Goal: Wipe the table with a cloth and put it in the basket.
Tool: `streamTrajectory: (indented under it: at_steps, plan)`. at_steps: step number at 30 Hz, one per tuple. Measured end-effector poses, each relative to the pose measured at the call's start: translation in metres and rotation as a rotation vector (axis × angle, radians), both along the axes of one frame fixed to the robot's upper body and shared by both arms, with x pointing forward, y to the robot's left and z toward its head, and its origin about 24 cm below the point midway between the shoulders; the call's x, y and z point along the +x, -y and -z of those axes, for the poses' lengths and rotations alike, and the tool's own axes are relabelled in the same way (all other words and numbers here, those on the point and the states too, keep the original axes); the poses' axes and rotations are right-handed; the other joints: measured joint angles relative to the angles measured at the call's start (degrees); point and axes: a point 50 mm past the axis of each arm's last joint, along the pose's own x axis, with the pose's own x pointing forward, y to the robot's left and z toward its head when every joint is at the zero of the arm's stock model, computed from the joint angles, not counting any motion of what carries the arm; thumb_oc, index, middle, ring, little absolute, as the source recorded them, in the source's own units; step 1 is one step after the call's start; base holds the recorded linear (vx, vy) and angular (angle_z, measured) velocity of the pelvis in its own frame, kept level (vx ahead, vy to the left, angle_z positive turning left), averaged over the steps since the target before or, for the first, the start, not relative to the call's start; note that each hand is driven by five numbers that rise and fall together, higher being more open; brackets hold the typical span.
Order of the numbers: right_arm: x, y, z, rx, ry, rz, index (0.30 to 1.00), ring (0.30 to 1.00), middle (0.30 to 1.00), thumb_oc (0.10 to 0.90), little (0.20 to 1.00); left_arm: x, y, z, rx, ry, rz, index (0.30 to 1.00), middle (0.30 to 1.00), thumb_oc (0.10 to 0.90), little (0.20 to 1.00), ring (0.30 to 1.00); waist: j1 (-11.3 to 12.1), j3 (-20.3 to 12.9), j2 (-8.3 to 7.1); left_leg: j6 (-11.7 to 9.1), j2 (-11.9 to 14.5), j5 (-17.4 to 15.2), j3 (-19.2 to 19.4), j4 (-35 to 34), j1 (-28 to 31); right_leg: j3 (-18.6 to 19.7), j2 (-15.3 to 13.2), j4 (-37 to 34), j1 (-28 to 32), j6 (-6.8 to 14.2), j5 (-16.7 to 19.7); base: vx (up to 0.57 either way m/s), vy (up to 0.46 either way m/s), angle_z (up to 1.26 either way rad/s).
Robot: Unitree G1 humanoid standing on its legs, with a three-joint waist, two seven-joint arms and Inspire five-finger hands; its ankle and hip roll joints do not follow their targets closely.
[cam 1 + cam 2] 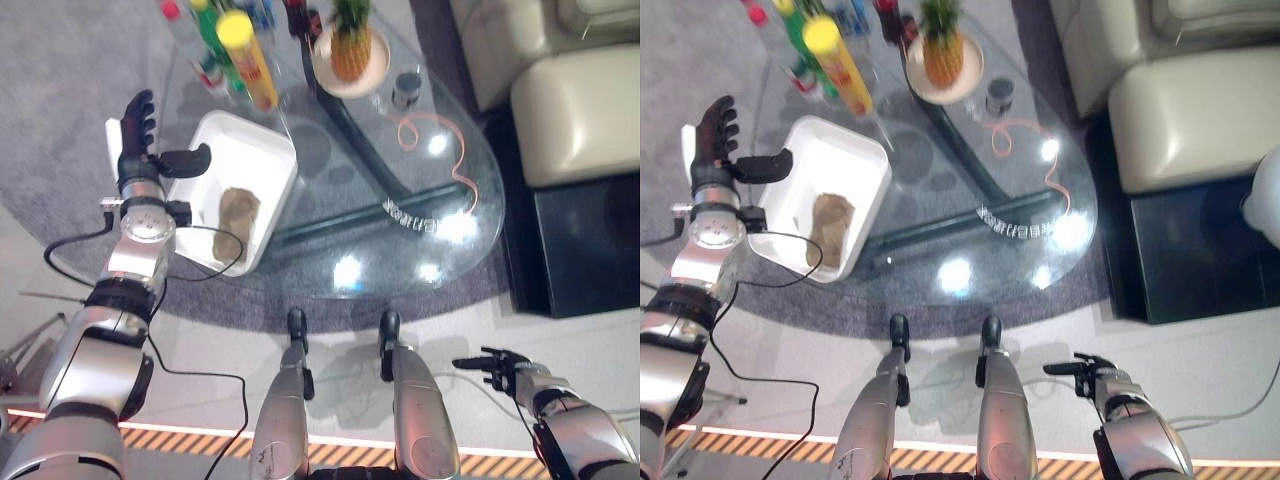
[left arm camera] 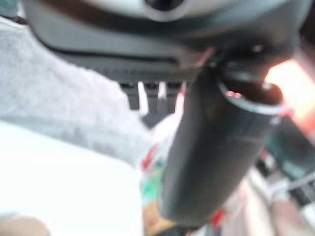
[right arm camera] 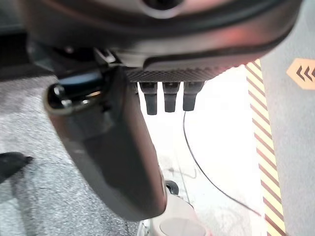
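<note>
Nearest, low at the right, the right hand (image 1: 497,366) is held over the pale floor (image 1: 220,345), its fingers loose and straight with the thumb out, nothing grasped. Farther on, at the left, the left hand (image 1: 140,140) is raised by the near left edge of the glass bench (image 1: 350,230), fingers extended and the thumb stretched over the rim of the white basket (image 1: 262,140); it is released and empty. The brown cloth (image 1: 233,222) lies crumpled inside the basket, toward its near end, apart from both hands. An orange cord (image 1: 450,160) is seen curling on the bench to the right. At the far edge stand a yellow canister (image 1: 246,55), several bottles (image 1: 210,40) and a pineapple (image 1: 350,45) on a plate (image 1: 378,60), with a small dark jar (image 1: 407,88) beside it. Cream sofa cushions (image 1: 580,110) lie beyond, at the right.
</note>
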Motion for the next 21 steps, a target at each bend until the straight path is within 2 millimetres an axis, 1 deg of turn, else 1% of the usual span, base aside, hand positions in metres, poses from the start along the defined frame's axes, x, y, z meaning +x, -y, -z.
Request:
streamTrajectory:
  at_steps: [1,2,3,4,5,6,7,8,9,10,11,12,13,14,16,17,18,19,21]
  plan:
    - [-0.011,0.003,0.006,-0.010,-0.030,0.002,0.900,0.900,0.900,0.800,0.900,-0.008,-0.013,0.012,-0.021,-0.026,-0.039,0.900,0.900,0.800,0.900,0.900,0.08,-1.65,0.42,0.24,-0.11,0.24,0.00,-0.41,0.60,-0.10,0.06,-1.27,1.03,0.32,0.39,0.11,0.029,0.03]
    - [-0.017,0.004,0.008,-0.012,-0.045,0.004,0.900,0.900,0.900,0.800,0.900,-0.012,-0.018,0.017,-0.017,-0.044,-0.053,0.900,0.900,0.800,0.900,0.900,0.45,-2.47,0.64,0.35,-0.24,0.17,0.02,-0.49,0.66,-0.23,-0.06,-1.65,1.31,0.21,0.55,0.18,0.039,0.01]
    - [-0.023,0.004,0.013,-0.023,-0.062,-0.009,0.900,0.900,0.900,0.800,0.900,-0.021,-0.028,0.029,-0.042,-0.072,-0.065,0.900,0.900,0.800,0.900,0.900,1.14,-2.78,1.11,0.55,-0.20,0.34,0.17,-1.75,2.59,-0.51,0.00,-3.12,3.47,0.30,1.38,0.20,0.037,-0.01]
    - [-0.026,0.002,0.015,-0.023,-0.068,-0.014,0.900,0.900,0.900,0.800,0.900,-0.026,-0.032,0.040,-0.061,-0.098,-0.071,0.900,0.900,0.800,0.900,0.900,1.10,-2.72,1.25,0.77,-0.14,0.55,0.27,-2.47,4.37,-0.55,0.12,-4.31,5.43,0.44,1.67,0.15,0.025,-0.03]
    - [-0.038,-0.001,0.023,-0.025,-0.092,-0.029,0.900,0.900,0.900,0.800,0.900,-0.038,-0.038,0.066,-0.094,-0.163,-0.087,0.900,0.900,0.800,0.900,0.900,1.07,-3.49,1.29,0.71,-0.32,1.22,0.25,-3.38,7.36,-0.87,0.06,-6.97,9.34,0.91,1.98,0.13,0.025,0.03]
    - [-0.053,-0.004,0.032,-0.041,-0.127,-0.063,0.900,0.900,0.900,0.800,0.900,-0.051,-0.041,0.093,-0.109,-0.246,-0.098,0.900,0.900,0.800,0.900,0.900,1.23,-5.79,1.48,0.75,-0.53,1.10,0.22,-3.73,8.93,-1.04,-0.01,-9.43,12.09,1.26,2.19,0.09,0.019,0.06]
    - [-0.061,-0.004,0.036,-0.043,-0.143,-0.073,0.900,0.900,0.900,0.800,0.900,-0.059,-0.042,0.108,-0.110,-0.295,-0.100,0.900,0.900,0.800,0.900,0.900,1.40,-7.37,1.65,0.75,-0.54,0.84,0.24,-4.23,9.49,-1.09,0.01,-10.42,12.89,1.32,2.21,0.12,0.035,0.08]
    - [-0.073,-0.006,0.041,-0.046,-0.164,-0.080,0.900,0.900,0.900,0.800,0.900,-0.075,-0.045,0.133,-0.110,-0.381,-0.119,0.900,0.900,0.800,0.900,0.900,1.48,-9.93,1.98,0.96,-0.50,0.13,0.24,-5.04,10.34,-1.43,0.18,-12.36,14.40,1.62,2.49,0.10,0.039,0.06]
    - [-0.079,-0.008,0.045,-0.044,-0.174,-0.084,0.900,0.900,0.900,0.800,0.900,-0.091,-0.048,0.155,-0.132,-0.456,-0.132,0.900,0.900,0.800,0.900,0.900,1.52,-10.97,2.04,0.97,-0.58,0.14,0.24,-6.00,12.32,-1.80,0.18,-14.39,16.94,1.89,2.99,0.13,0.045,0.10]
    - [-0.084,-0.010,0.047,-0.046,-0.189,-0.096,0.900,0.900,0.900,0.800,0.900,-0.103,-0.049,0.171,-0.149,-0.516,-0.141,0.900,0.900,0.800,0.900,0.900,1.52,-11.68,1.91,0.97,-0.65,0.13,0.21,-6.19,13.37,-2.15,0.14,-15.97,18.79,2.03,3.49,0.11,0.031,0.11]
    - [-0.089,-0.013,0.051,-0.041,-0.206,-0.102,0.900,0.900,0.900,0.800,0.900,-0.116,-0.049,0.187,-0.163,-0.582,-0.143,0.900,0.900,0.800,0.900,0.900,1.76,-12.95,1.73,0.97,-0.62,0.02,0.16,-6.20,13.75,-2.41,0.10,-17.46,20.05,2.04,3.71,0.09,0.022,0.09]
    - [-0.092,-0.014,0.052,-0.040,-0.215,-0.107,0.900,0.900,0.900,0.800,0.900,-0.122,-0.049,0.195,-0.164,-0.615,-0.143,0.900,0.900,0.800,0.900,0.900,1.89,-13.80,1.71,0.95,-0.58,-0.24,0.15,-6.21,13.75,-2.53,0.15,-18.18,20.36,2.04,3.93,0.07,0.017,0.06]
    - [-0.098,-0.016,0.055,-0.039,-0.235,-0.117,0.900,0.900,0.900,0.800,0.900,-0.134,-0.046,0.210,-0.177,-0.679,-0.134,0.900,0.900,0.800,0.900,0.900,2.45,-15.12,1.70,0.91,-0.66,-0.79,0.14,-6.20,14.08,-2.68,0.33,-19.61,21.35,2.11,4.48,0.12,0.025,0.03]
    - [-0.104,-0.019,0.058,-0.033,-0.257,-0.126,0.900,0.900,0.900,0.800,0.900,-0.153,-0.039,0.231,-0.203,-0.764,-0.115,0.900,0.900,0.800,0.900,0.900,3.09,-15.89,1.24,0.96,-0.80,-0.85,0.14,-6.21,15.35,-2.88,0.34,-21.85,23.71,2.15,5.27,0.13,0.032,0.05]
    - [-0.111,-0.022,0.062,-0.030,-0.290,-0.140,0.900,0.900,0.900,0.800,0.900,-0.177,-0.030,0.256,-0.234,-0.874,-0.101,0.900,0.900,0.800,0.900,0.900,3.13,-18.02,1.10,0.81,-0.82,-2.17,0.07,-6.25,16.18,-3.55,0.58,-24.30,25.89,2.22,6.13,0.10,0.040,0.09]
    - [-0.117,-0.024,0.064,-0.028,-0.312,-0.149,0.900,0.900,0.900,0.800,0.900,-0.191,-0.025,0.269,-0.250,-0.945,-0.086,0.900,0.900,0.800,0.900,0.900,3.14,-19.16,0.79,0.84,-0.89,-2.31,0.10,-6.24,16.77,-3.78,0.58,-25.21,26.97,2.23,6.35,0.04,0.037,0.07]
    - [-0.118,-0.025,0.065,-0.027,-0.316,-0.151,0.900,0.900,0.900,0.800,0.900,-0.197,-0.023,0.274,-0.261,-0.974,-0.079,0.900,0.900,0.800,0.900,0.900,3.17,-19.56,0.68,0.84,-0.87,-2.36,0.12,-6.25,16.99,-3.84,0.58,-25.40,27.31,2.21,6.39,0.03,0.036,0.04]
    - [-0.119,-0.025,0.065,-0.028,-0.321,-0.153,0.900,0.900,0.900,0.800,0.900,-0.206,-0.020,0.282,-0.283,-1.010,-0.073,0.900,0.900,0.800,0.900,0.900,3.22,-19.99,0.69,0.91,-0.69,-3.07,0.21,-6.26,17.43,-3.85,0.69,-25.43,27.75,2.19,6.39,0.00,0.000,0.00]
    - [-0.121,-0.024,0.065,-0.039,-0.336,-0.172,0.900,0.900,0.900,0.800,0.900,-0.219,-0.013,0.293,-0.316,-1.068,-0.071,0.900,0.900,0.800,0.900,0.900,3.20,-21.55,0.61,0.93,-0.61,-3.11,0.30,-6.30,17.47,-3.87,0.76,-25.43,27.82,2.12,6.44,0.00,0.000,0.00]
